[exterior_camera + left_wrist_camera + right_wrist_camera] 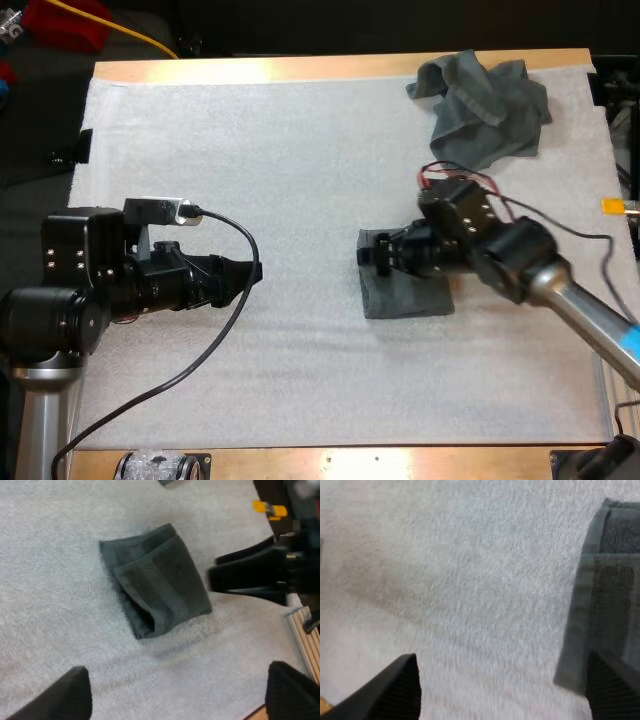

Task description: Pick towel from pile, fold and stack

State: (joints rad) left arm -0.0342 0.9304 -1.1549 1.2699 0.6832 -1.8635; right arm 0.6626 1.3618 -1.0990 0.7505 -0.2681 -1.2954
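My right pincer [368,255], fingers apart, at edge of folded towel [402,298]; my left pincer [252,272], likewise apart, over mat [300,150]; crumpled towel [485,105] beyond.

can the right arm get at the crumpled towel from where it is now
Probably yes. The right gripper is open at the edge of the folded towel and holds nothing. The crumpled towel lies on the far side of that arm, with only bare white mat between them.
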